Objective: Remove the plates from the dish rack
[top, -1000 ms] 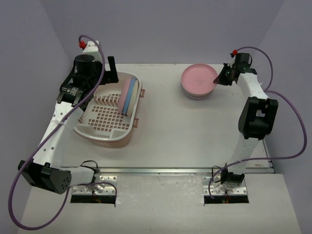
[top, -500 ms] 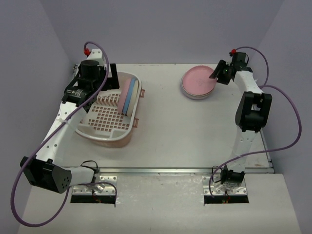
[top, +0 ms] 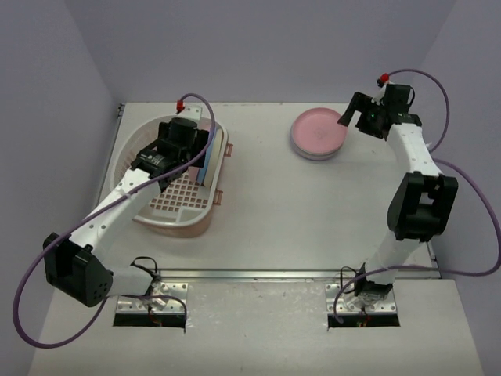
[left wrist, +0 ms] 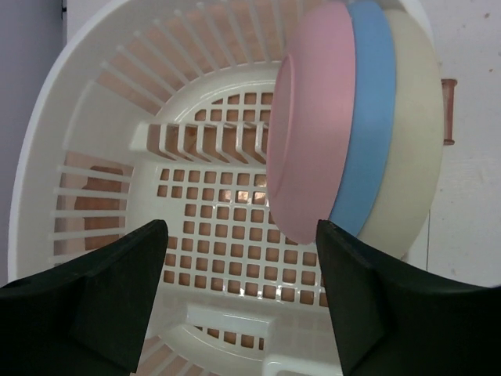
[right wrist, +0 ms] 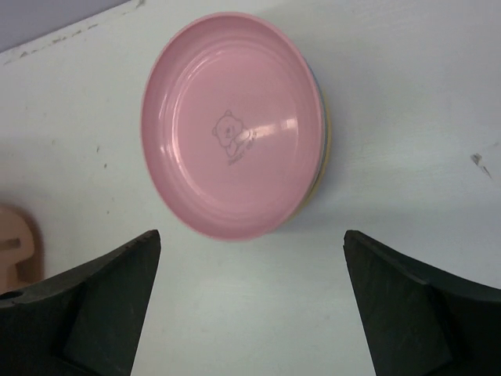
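Left gripper [left wrist: 239, 235] swung from upper-left rim of dish rack [top: 180, 200] to over its middle, jaws spread before standing plates [left wrist: 313, 133]. Right gripper [top: 354, 114] edged up-right — off pink stack [top: 318, 133] — elbow now lower in frame.

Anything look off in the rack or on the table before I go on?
Nothing stands out. The pink plate, blue plate and cream plate stand on edge, side by side, in the rack. The stack sits tidy on the table. The left gripper and right gripper are open, empty.
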Robot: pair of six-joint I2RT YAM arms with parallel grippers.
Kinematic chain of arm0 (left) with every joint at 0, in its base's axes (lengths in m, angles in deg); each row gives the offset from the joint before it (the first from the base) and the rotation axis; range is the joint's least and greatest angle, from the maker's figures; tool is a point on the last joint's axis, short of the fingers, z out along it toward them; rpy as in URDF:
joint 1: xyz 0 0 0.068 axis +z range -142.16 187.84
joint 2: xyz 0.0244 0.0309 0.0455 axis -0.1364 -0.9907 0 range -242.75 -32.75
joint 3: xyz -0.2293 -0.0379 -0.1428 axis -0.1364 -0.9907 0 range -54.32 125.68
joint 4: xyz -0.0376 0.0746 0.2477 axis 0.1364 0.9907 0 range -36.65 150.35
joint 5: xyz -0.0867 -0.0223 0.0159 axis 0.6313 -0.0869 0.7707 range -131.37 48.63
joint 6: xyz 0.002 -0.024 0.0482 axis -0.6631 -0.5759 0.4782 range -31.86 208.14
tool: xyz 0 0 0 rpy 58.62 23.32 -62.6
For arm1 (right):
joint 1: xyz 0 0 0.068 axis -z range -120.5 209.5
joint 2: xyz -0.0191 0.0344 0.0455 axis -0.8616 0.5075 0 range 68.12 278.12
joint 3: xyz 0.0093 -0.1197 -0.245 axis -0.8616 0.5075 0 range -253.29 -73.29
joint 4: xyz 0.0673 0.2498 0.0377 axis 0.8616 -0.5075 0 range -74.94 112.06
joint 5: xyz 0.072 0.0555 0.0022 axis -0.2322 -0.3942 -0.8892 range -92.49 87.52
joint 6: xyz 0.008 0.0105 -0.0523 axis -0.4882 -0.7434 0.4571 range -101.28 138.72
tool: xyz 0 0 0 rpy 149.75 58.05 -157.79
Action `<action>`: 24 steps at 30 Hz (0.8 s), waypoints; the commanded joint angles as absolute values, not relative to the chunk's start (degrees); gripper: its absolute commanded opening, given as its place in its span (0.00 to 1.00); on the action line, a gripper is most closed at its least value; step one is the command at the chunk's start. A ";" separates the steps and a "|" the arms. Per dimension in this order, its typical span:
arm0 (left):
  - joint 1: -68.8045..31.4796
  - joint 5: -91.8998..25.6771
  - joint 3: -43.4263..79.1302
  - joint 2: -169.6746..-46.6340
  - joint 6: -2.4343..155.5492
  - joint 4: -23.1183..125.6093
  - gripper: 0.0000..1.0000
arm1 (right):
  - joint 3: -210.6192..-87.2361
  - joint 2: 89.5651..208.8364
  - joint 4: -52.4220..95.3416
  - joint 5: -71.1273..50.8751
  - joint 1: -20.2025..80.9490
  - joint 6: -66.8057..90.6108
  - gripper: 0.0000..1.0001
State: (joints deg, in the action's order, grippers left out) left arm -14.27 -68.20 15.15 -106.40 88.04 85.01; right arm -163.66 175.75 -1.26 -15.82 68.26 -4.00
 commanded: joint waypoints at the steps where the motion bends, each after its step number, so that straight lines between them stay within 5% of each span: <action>1: -14.70 -72.07 14.05 -108.82 91.65 85.09 0.69 | -154.57 161.50 2.88 -14.25 68.03 1.08 0.99; 11: -14.93 -65.10 9.40 -110.19 93.66 85.17 0.64 | -137.32 147.59 6.38 -19.18 67.94 1.51 0.99; 24: -15.01 -63.17 8.00 -113.69 92.71 81.73 0.65 | -140.27 148.18 4.65 -20.85 67.94 0.96 0.99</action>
